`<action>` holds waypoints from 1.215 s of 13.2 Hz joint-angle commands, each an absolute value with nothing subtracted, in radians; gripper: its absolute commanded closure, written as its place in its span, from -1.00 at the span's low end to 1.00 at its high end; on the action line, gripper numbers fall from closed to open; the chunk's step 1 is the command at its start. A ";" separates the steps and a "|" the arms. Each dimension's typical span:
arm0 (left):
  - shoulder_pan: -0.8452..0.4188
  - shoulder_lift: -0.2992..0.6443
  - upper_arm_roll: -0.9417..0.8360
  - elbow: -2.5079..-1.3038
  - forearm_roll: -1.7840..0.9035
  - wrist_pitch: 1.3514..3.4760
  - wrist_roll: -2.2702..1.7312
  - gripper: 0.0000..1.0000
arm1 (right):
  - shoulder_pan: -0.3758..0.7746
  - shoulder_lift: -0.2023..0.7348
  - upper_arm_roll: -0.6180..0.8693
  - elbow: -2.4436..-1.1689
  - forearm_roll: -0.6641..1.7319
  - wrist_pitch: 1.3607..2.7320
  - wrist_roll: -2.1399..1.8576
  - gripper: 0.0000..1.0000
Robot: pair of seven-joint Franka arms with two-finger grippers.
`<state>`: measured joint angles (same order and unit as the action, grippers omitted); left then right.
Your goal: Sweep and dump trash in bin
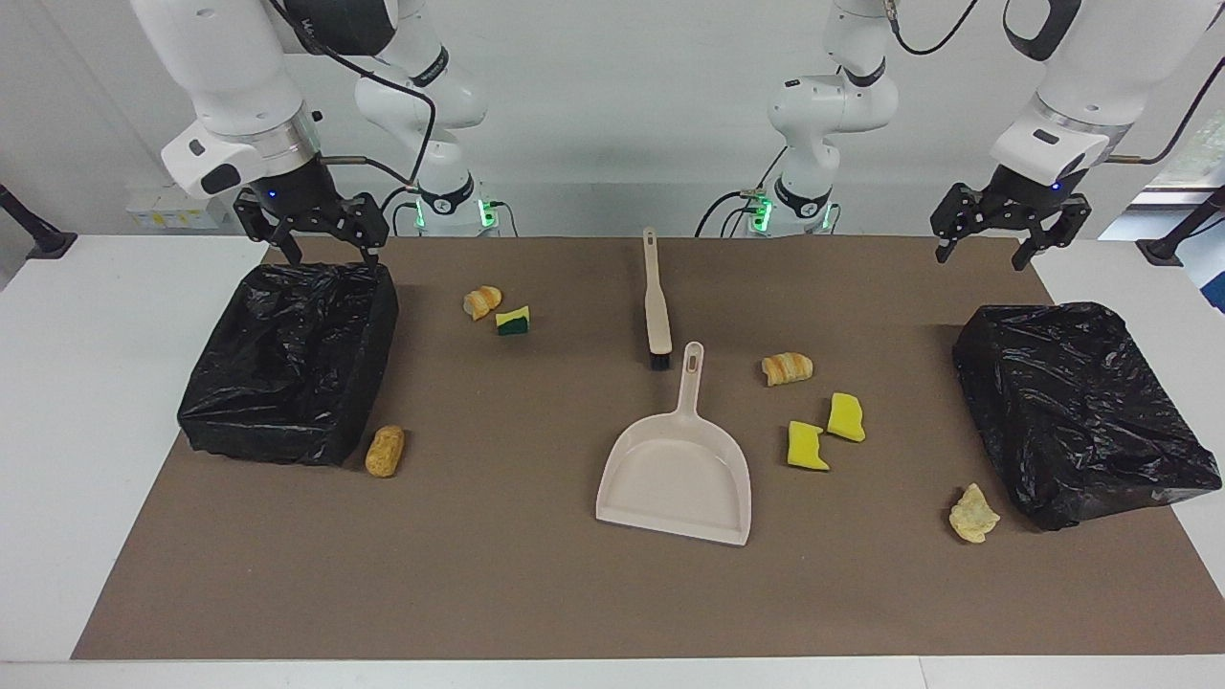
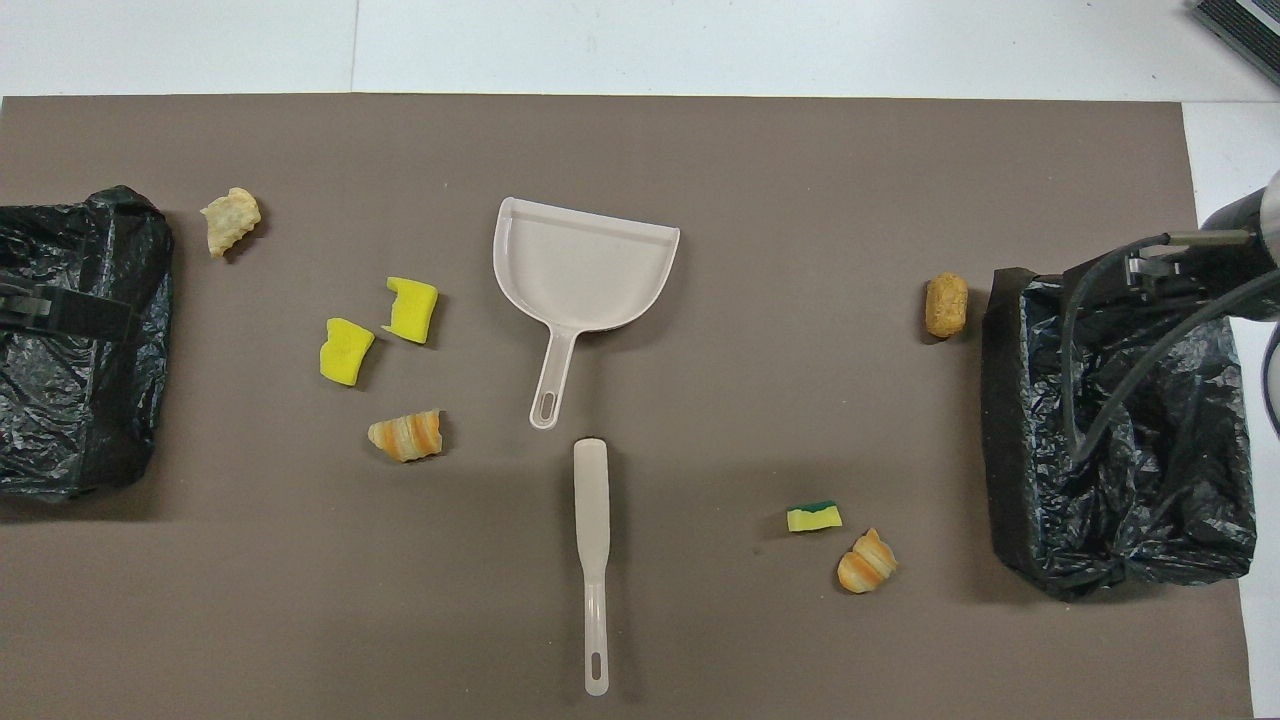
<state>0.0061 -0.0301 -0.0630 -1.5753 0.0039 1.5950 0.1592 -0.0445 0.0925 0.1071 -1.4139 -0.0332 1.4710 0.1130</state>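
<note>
A brown mat (image 1: 536,593) is spread over the table. Two bins lined with black bags are seen at mid-height in the facing view: one bin (image 1: 287,368) at the frame's left, the other bin (image 1: 1077,411) at its right. The right gripper (image 1: 327,251) is held with fingers wide apart above the left-frame bin's upper rim, nothing held; the left gripper (image 1: 986,251), equally wide and empty, is raised at the upper right. The beige dustpan (image 1: 675,474) is laid at centre, the brush (image 1: 657,306) just above its handle. The trash (image 1: 825,431) is scattered: yellow sponges and bread lumps right of the dustpan, three more bits left of centre.
</note>
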 commanded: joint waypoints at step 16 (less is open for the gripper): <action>-0.203 -0.052 -0.064 -1.902 -0.163 1.776 0.154 -1.00 | -0.058 0.074 0.107 -1.443 0.017 1.477 0.100 -1.00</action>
